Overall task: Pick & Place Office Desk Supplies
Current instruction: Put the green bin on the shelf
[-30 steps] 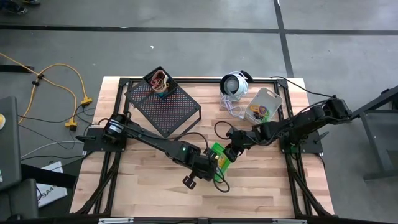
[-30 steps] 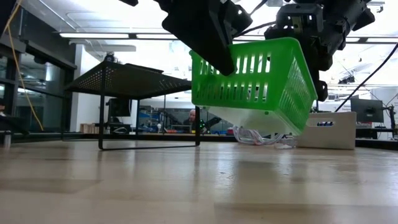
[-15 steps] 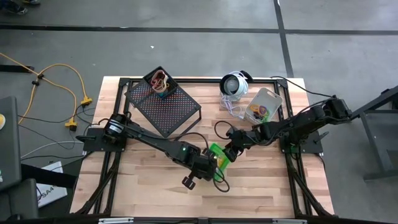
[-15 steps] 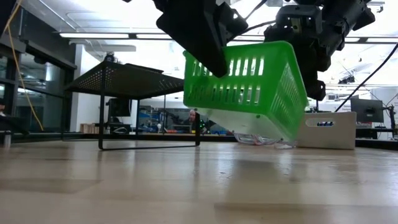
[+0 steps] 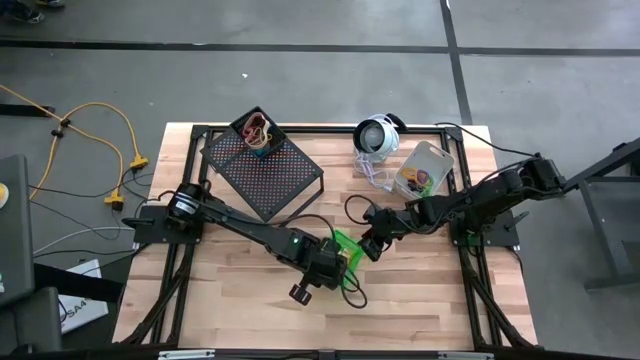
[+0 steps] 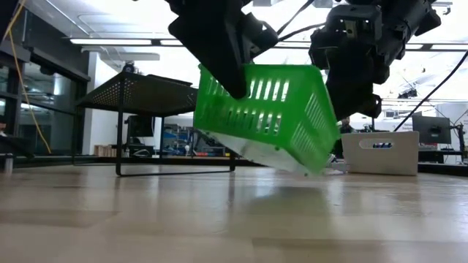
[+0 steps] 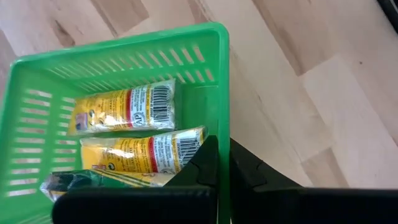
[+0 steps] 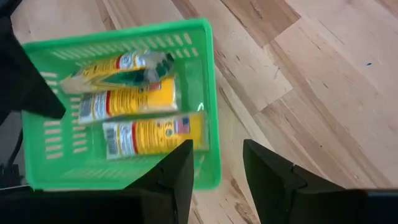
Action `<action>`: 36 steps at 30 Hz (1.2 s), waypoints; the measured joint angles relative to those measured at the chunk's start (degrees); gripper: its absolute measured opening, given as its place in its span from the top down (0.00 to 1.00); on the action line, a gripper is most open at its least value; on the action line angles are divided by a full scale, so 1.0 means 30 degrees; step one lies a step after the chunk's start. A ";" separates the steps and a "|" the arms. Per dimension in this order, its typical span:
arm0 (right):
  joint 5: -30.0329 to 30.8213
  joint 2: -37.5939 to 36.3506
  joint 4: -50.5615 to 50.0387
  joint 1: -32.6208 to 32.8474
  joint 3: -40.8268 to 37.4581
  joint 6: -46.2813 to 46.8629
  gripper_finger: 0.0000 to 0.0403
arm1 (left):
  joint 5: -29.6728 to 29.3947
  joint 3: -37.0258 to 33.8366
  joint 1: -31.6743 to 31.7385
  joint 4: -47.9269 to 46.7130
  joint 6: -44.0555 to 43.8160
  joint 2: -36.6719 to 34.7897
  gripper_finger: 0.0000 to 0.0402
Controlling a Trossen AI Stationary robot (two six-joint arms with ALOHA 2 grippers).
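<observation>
Your left gripper (image 7: 217, 168) stays pinched on the green bin (image 6: 259, 117) rim — the bin has swung leftward and tilted further, clear of the table (image 6: 234, 219). Your right gripper (image 8: 214, 165) hangs over its edge, fingers apart. The wrist views show the yellow packets (image 7: 127, 109) inside.

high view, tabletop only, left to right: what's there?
Black mesh rack → left pincer shut on the green bin → round white-and-black device → clear container.
</observation>
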 joint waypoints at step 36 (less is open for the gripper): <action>-0.1399 -0.3920 -0.5859 0.2881 0.0000 0.0481 0.68 | -0.4119 -0.0007 -0.0393 -0.0420 -0.3168 -0.2254 1.00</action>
